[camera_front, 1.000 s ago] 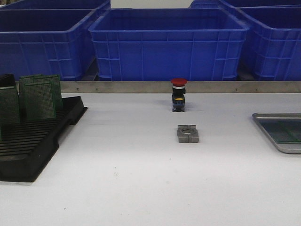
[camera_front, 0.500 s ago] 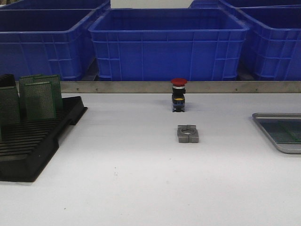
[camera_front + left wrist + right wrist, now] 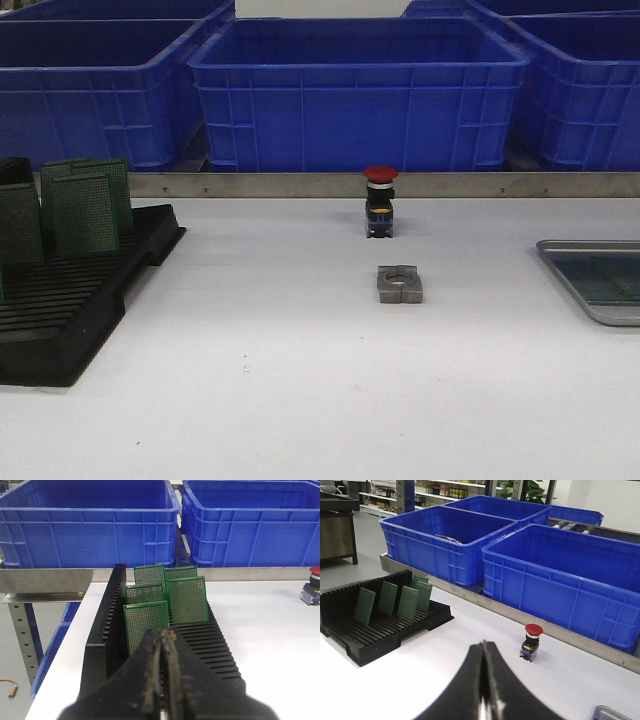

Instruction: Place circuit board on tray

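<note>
Several green circuit boards (image 3: 85, 212) stand upright in the black slotted rack (image 3: 60, 310) at the table's left. The silver-grey tray (image 3: 600, 312) lies at the right edge, partly cut off, with a green board (image 3: 605, 280) lying flat in it. Neither gripper shows in the front view. In the left wrist view my left gripper (image 3: 162, 636) is shut and empty, just in front of the nearest board (image 3: 145, 622) at the rack's near end. My right gripper (image 3: 482, 646) is shut and empty above the table, with the tray's corner (image 3: 607, 713) beside it.
A red-capped push button (image 3: 380, 200) and a grey metal block (image 3: 400, 284) stand mid-table. Big blue bins (image 3: 360, 100) line the back behind a metal rail (image 3: 300, 184). The table's left edge runs beside the rack (image 3: 107, 625).
</note>
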`<state>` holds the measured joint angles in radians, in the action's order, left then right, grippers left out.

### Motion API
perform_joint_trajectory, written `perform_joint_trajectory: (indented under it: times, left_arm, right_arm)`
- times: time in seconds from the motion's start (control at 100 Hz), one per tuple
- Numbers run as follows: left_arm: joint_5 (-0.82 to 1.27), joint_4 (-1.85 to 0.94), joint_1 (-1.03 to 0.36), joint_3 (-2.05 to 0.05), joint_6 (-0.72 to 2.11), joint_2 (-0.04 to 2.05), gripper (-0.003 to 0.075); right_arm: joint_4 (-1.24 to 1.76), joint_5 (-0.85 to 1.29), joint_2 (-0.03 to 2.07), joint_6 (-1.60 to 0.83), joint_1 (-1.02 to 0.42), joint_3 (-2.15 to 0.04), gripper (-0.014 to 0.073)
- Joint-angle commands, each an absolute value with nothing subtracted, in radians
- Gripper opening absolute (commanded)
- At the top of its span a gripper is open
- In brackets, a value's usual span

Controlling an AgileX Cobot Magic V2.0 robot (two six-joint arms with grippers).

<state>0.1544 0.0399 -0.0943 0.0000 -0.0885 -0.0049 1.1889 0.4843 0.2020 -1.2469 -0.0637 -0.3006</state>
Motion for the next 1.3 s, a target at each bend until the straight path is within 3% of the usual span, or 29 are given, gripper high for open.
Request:
perform_joint_trajectory:
  times: [0.0,0.4,0.52,0.68,0.86,0.9,0.94,1.29]
  left_arm:
    - [0.083,0.03,-0.102,0.049,-0.088,-0.036,-0.002]
    - [0.083,0.03,-0.102,0.049,-0.088,-0.036,-0.002]
    - [0.083,0.03,-0.102,0.049,-0.088,-0.036,-0.002]
    - [0.083,0.03,-0.102,0.049,-0.088,-0.036,-0.002]
    - [0.083,0.03,-0.102,0.049,-0.088,-0.036,-0.002]
    - [0.083,0.03,-0.102,0.049,-0.088,-0.036,-0.002]
    - [0.083,0.03,-0.102,0.049,-0.088,-0.036,-0.002]
    - [0.083,0.03,-0.102,0.049,-0.088,-0.036,-0.002]
  right_arm:
    - [1.226,0.39,0.212,-1.251,-0.065,-0.327,-0.0061]
    - [1.131,0.14,0.193,-1.177,-0.006,-0.315,-0.0061]
    - [0.822,0.118,0.169,-0.904,0.051,-0.287,-0.0061]
    - [0.274,0.093,0.13,-0.37,0.076,-0.216,-0.0061]
    - [-0.023,-0.182,0.031,0.023,0.097,-0.01,-0.0061]
    - [-0.036,-0.202,0.001,0.051,0.097,0.025,-0.0061]
    - [-0.062,-0.09,-0.026,0.057,0.097,0.013,-0.0061]
    - [-0.073,-0.075,-0.036,0.051,0.091,0.016,-0.0061]
